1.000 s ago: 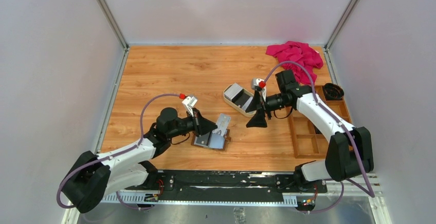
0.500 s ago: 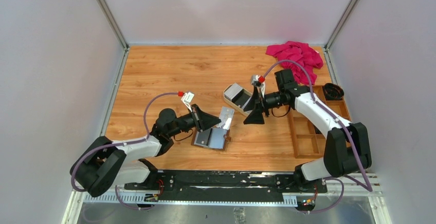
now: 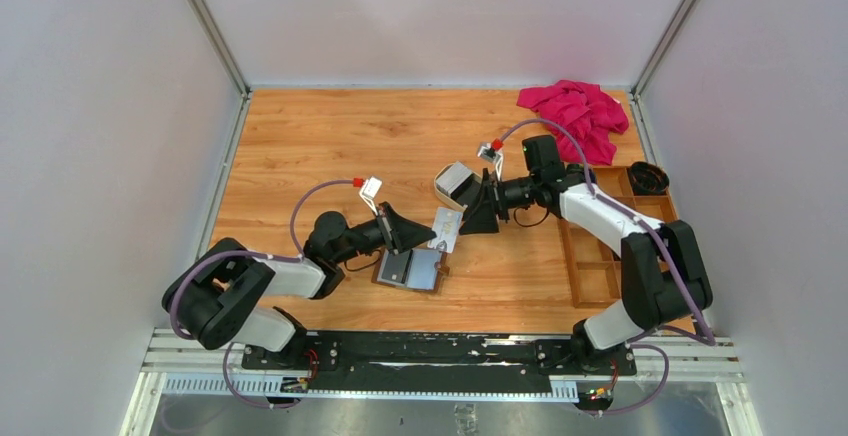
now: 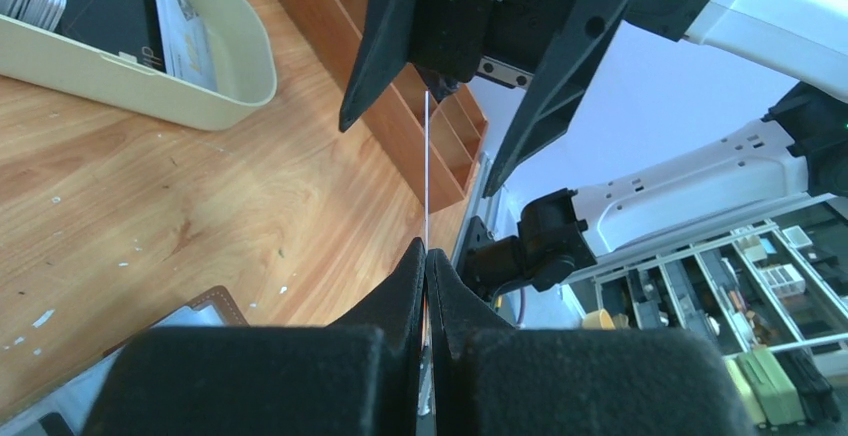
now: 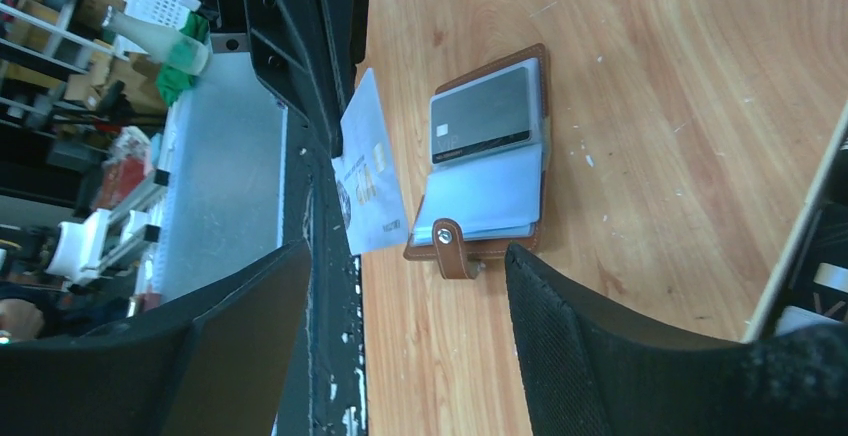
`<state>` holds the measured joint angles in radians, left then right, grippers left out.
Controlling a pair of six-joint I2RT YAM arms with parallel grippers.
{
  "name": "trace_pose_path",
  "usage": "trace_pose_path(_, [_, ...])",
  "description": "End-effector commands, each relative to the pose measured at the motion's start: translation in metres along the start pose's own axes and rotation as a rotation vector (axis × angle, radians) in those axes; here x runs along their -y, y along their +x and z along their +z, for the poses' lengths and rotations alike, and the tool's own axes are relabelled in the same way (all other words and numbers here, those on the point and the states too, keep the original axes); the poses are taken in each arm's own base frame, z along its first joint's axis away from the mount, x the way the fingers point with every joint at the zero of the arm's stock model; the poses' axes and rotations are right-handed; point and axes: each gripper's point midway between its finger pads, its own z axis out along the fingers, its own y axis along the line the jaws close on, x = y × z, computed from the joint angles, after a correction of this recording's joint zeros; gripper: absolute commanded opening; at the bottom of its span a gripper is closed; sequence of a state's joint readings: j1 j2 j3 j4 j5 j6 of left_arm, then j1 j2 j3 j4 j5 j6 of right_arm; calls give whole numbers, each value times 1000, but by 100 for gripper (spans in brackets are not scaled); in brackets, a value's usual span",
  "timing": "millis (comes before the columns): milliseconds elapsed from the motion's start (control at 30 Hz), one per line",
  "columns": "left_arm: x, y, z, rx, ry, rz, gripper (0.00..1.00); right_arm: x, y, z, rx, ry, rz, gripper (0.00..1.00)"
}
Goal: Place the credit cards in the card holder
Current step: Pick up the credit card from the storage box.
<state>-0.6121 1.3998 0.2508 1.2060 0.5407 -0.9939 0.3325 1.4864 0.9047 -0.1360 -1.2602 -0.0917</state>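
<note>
My left gripper (image 3: 420,236) (image 4: 427,252) is shut on a pale credit card (image 3: 446,227) (image 5: 366,174), held on edge above the table; the left wrist view shows it as a thin white line (image 4: 427,156). My right gripper (image 3: 468,213) (image 5: 408,249) is open and faces that card, with one of its fingers (image 4: 395,41) on each side of the far edge. The brown card holder (image 3: 410,270) (image 5: 488,168) lies open on the table below, a grey card (image 5: 480,114) in its top pocket. More credit cards (image 4: 110,6) lie in the cream tray (image 3: 452,184).
A wooden compartment box (image 3: 598,251) (image 4: 400,116) lies along the right side of the table. A pink cloth (image 3: 578,109) is bunched in the far right corner. The cream tray's rim (image 4: 150,91) sits just behind the right gripper.
The left gripper has carried the card up and to the right, off the card holder. The right gripper has swung left to meet it, its jaws a little narrower.
</note>
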Motion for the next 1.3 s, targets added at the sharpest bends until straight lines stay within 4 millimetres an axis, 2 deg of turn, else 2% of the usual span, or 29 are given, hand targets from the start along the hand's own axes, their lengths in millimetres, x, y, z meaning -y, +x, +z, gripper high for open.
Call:
trace_pose_path(0, [19, -8, 7, 12, 81, 32, 0, -6, -2, 14, -3, -49, 87, 72])
trace_pose_path(100, [19, -6, 8, 7, 82, 32, 0, -10, -2, 19, -14, -73, 100, 58])
trace_pose_path(233, [19, -6, 8, 9, 79, 32, 0, -16, -5, 22, -10, -117, 101, 17])
trace_pose_path(300, [20, -7, 8, 9, 77, 34, 0, -19, -5, 22, -12, -138, 94, 1])
trace_pose_path(333, [19, -7, 8, 10, 72, 37, 1, -21, -5, 22, -12, -153, 85, 0])
trace_pose_path(433, [13, -7, 5, 3, 25, 54, 29, -28, -5, 19, -11, -190, 29, 0])
trace_pose_path(533, [8, -10, -1, -4, -43, 119, 47, -33, 0, 15, -35, -182, -52, 0])
trace_pose_path(567, [13, -17, -6, 11, -55, 165, 54, -33, 1, 14, -44, -171, -77, 0])
trace_pose_path(600, [6, -16, -10, 1, -101, 190, 61, -32, 2, 13, -49, -163, -96, 0])
trace_pose_path(767, [18, -37, -38, 65, -170, 389, 96, -34, 13, 15, -101, -147, -156, 0])
trace_pose_path(800, [20, -41, -42, 78, -176, 416, 99, -35, 16, 17, -118, -150, -176, 0])
trace_pose_path(933, [36, -43, -48, 75, -124, 462, 100, -41, 29, 24, -194, -158, -216, 0])
trace_pose_path(1033, [41, -29, -42, -28, -54, 438, 100, -43, 37, 29, -233, -168, -227, 0])
trace_pose_path(1267, [30, -5, -31, -179, -21, 341, 95, -44, 48, 35, -299, -188, -234, 0])
